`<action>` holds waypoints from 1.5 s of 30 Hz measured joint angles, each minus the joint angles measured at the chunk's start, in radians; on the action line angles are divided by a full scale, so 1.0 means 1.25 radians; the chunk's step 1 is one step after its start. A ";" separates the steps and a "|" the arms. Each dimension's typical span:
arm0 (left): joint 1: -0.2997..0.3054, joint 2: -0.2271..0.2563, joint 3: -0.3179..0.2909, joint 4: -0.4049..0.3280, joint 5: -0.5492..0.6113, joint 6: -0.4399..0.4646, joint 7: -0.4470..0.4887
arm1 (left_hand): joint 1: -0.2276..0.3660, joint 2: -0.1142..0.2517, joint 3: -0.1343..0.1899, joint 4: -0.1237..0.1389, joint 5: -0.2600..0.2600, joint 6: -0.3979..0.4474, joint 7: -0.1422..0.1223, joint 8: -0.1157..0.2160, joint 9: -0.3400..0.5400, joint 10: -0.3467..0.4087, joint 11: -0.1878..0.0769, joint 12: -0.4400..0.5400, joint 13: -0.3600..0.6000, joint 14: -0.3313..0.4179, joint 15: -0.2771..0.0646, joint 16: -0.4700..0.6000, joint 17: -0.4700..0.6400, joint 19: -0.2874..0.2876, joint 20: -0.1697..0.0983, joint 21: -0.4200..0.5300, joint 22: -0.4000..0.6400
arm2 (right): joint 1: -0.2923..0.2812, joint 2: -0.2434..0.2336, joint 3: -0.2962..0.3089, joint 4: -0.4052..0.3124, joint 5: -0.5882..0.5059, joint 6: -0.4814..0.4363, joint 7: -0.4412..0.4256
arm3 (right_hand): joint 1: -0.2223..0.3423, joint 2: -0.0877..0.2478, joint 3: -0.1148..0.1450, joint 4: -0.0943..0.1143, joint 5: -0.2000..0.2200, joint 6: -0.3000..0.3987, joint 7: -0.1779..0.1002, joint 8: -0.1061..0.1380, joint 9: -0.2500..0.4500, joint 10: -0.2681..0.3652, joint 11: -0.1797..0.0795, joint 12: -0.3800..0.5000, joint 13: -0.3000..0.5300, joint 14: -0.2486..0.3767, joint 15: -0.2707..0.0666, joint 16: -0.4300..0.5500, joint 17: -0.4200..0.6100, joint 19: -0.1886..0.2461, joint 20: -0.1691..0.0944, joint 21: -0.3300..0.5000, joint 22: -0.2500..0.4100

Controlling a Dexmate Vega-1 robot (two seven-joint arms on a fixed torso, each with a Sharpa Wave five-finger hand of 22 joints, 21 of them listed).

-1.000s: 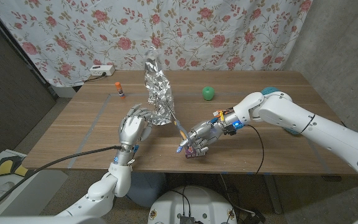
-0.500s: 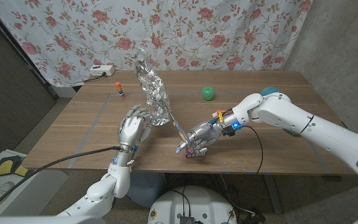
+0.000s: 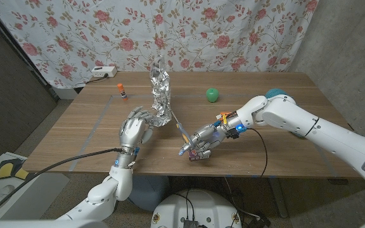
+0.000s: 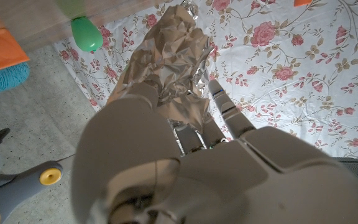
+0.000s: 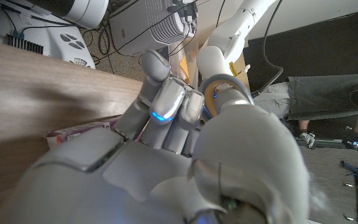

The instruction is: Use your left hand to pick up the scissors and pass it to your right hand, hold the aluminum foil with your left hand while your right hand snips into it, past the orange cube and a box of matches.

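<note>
A floral curtain hangs behind the wooden bench in the head view. The left robot hand grips the lower end of the crumpled aluminum foil, which stands upright over the bench's middle. Just beside it, the right robot hand is clenched around the scissors, blades angled up toward the foil's base. A small box lies under that hand. A green ball and a glue stick sit farther back, well apart.

From the left wrist view, the left robot hand has its fingers wrapped against the foil, with the green ball beyond.

From the right wrist view, the right robot hand is curled tight, a scissor handle loop showing past its fingers.
</note>
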 measured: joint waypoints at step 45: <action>-0.008 -0.020 -0.048 -0.034 -0.027 -0.001 -0.128 | 0.018 0.009 -0.012 -0.005 -0.009 0.020 0.006 0.006 0.012 0.020 0.009 0.009 0.030 0.008 -0.003 0.004 0.037 -0.016 0.010 0.000 0.002 | -0.002 0.012 0.017 0.056 0.018 0.044 0.002 | -0.067 -0.008 0.073 -0.042 0.000 0.000 0.000 -0.014 0.018 0.003 -0.003 0.000 0.000 0.003 0.003 0.000 0.000 -0.020 0.009 0.067 -0.044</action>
